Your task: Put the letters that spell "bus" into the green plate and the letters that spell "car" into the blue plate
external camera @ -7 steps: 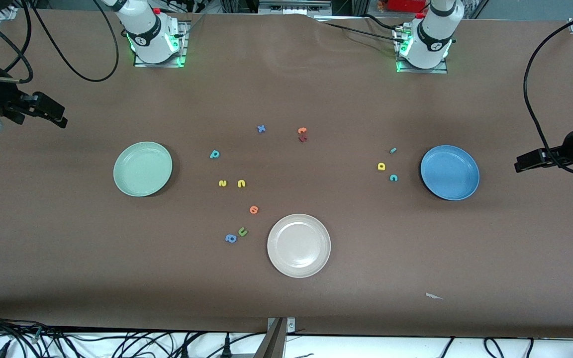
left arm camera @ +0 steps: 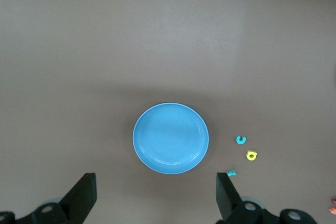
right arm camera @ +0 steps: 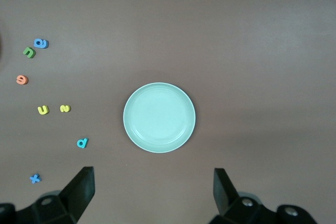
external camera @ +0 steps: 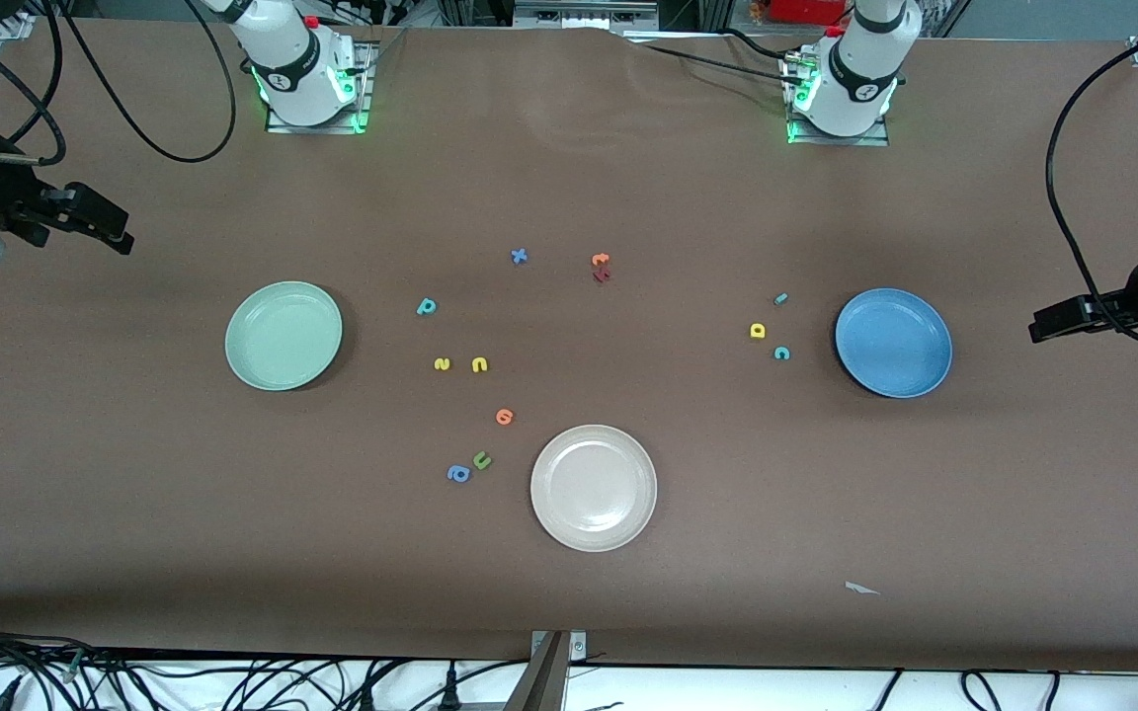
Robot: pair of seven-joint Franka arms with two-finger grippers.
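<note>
Letters that spell "bus" (external camera: pixel 461 364) lie beside our spread-jawed right gripper's (right arm camera: pixel 152 192) green plate (external camera: pixel 284 336); left gripper (left arm camera: pixel 156 195), also spread, overlooks blue plate (external camera: pixel 893 343) on brown table (external camera: pixel 569 592).

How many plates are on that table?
3. The green plate lies toward the right arm's end, the blue plate toward the left arm's end, and a cream-white plate between them, nearest the front camera. None seems hidden.
</note>
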